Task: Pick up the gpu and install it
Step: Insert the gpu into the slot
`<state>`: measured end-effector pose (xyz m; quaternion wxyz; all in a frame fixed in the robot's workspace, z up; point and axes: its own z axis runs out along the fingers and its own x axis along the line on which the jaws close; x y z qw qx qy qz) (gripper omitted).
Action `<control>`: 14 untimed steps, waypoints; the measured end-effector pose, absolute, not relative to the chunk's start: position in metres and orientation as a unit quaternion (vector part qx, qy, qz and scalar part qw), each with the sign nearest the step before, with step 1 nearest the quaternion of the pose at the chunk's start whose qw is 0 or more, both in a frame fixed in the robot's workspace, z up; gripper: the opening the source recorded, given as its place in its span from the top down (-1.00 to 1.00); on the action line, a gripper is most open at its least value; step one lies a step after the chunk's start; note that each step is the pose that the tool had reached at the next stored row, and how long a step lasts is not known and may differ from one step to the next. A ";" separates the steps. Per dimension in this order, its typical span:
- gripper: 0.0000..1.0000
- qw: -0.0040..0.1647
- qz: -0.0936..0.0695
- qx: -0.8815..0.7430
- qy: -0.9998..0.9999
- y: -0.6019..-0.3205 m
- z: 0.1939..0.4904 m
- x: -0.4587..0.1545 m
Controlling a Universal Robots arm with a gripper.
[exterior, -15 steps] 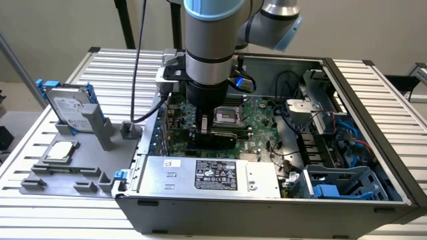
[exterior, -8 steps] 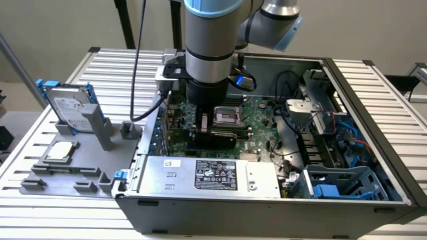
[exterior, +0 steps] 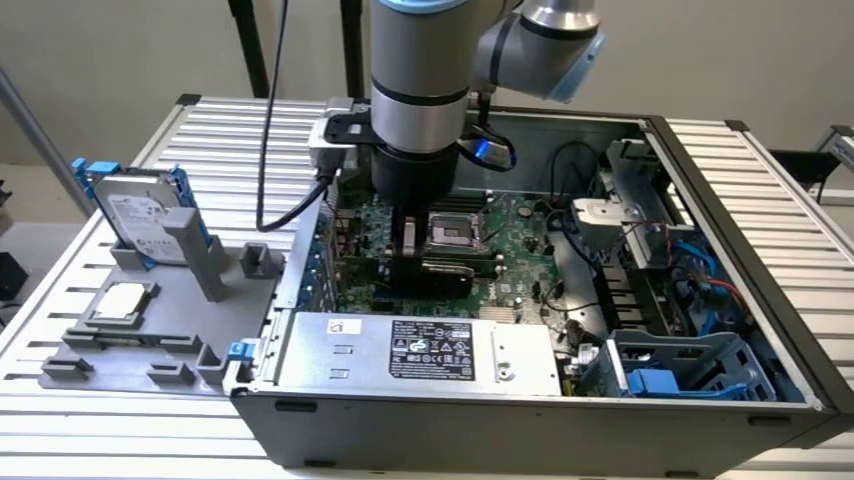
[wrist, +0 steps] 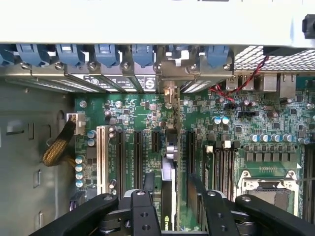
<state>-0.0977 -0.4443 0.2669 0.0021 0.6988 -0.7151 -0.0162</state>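
The gripper (wrist: 174,196) hung inside the open computer case (exterior: 694,400), its jaws open astride the gpu (wrist: 168,196), which stood upright, edge-down, in a motherboard (wrist: 221,142) slot, with visible gaps either side.

the gpu (wrist: 168,196) stands on edge in the motherboard, seen end-on as a thin dark card with a green board edge, lined up with the black slots and running toward the case's rear wall. in the exterior view the gpu (exterior: 441,272) shows as a low dark card across the green board, in the open case.
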 end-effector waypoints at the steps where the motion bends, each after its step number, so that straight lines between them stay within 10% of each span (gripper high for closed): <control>1: 0.18 0.002 -0.016 0.699 -0.715 -0.444 0.267 -0.098; 14: 0.18 0.002 -0.016 0.699 -0.715 -0.444 0.276 -0.098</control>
